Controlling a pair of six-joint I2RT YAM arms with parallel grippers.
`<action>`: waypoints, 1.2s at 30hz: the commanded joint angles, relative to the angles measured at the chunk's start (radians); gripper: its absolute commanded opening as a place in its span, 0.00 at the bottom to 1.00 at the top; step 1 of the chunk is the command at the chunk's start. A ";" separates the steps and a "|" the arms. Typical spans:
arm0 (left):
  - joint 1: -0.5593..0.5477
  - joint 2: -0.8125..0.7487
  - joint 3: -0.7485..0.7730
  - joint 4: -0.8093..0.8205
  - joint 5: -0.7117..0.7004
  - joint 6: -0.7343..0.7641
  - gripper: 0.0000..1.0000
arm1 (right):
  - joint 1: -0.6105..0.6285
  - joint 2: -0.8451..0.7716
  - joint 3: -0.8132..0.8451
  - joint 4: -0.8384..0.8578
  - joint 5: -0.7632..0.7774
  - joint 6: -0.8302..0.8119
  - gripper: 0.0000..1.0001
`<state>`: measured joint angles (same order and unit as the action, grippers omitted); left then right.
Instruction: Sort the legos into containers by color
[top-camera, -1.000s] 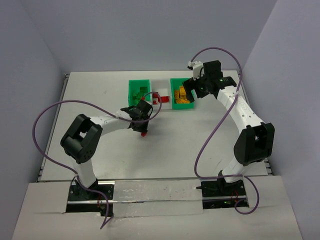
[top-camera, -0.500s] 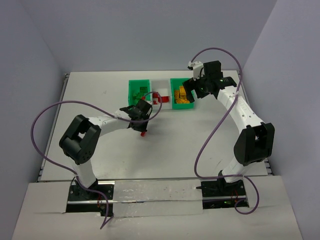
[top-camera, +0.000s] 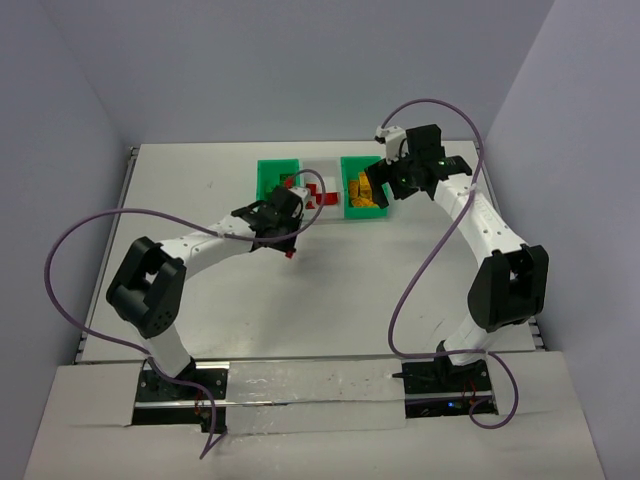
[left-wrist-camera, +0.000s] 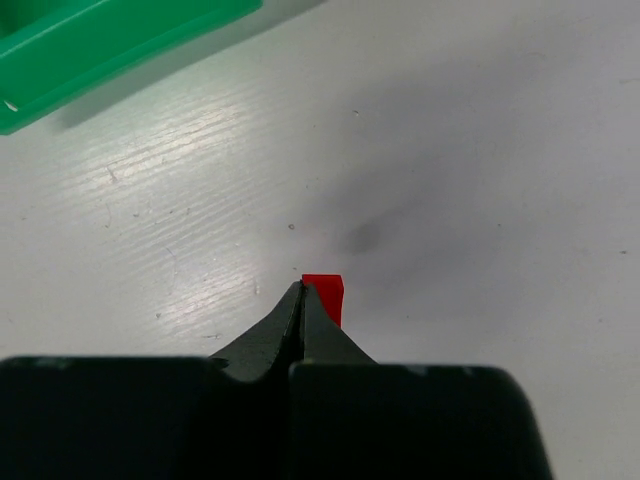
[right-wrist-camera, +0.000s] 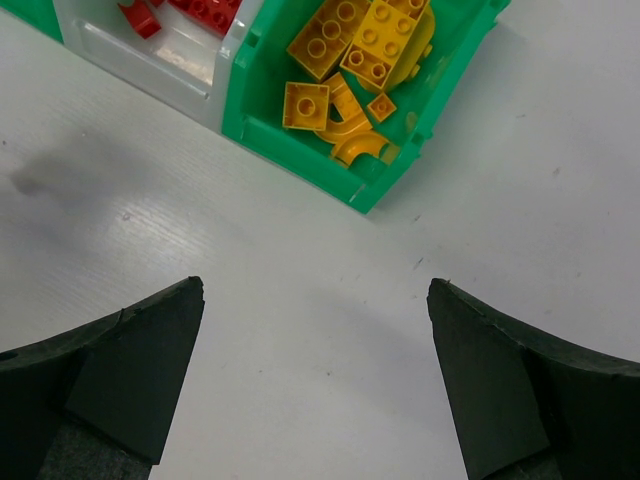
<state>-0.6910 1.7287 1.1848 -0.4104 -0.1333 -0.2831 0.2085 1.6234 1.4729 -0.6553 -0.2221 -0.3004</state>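
The bench (right-wrist-camera: 300, 330) was white. The outer containers (right-wrist-camera: 300, 150) were bright green, the middle container (right-wrist-camera: 150, 62) white. The legos (right-wrist-camera: 350, 50) were green, red and yellow-orange; the red lego (left-wrist-camera: 324, 296) was plain, the left gripper (left-wrist-camera: 302, 292) black.

Glossy plastic containers (right-wrist-camera: 300, 150) and legos (right-wrist-camera: 345, 45), scuffed matt table (right-wrist-camera: 300, 300)
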 joint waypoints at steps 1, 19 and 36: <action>0.001 -0.035 0.121 0.009 0.005 0.029 0.00 | -0.010 -0.060 -0.003 0.041 0.008 0.004 1.00; 0.064 0.382 0.717 0.160 -0.095 0.130 0.00 | -0.090 -0.114 -0.040 0.036 -0.036 0.040 1.00; -0.059 -0.086 0.091 0.320 0.198 0.147 0.96 | -0.151 -0.237 -0.330 -0.156 -0.163 -0.122 1.00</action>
<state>-0.7641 1.7186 1.3256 -0.1451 0.0013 -0.0706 0.0451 1.4593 1.2158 -0.6854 -0.3165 -0.3047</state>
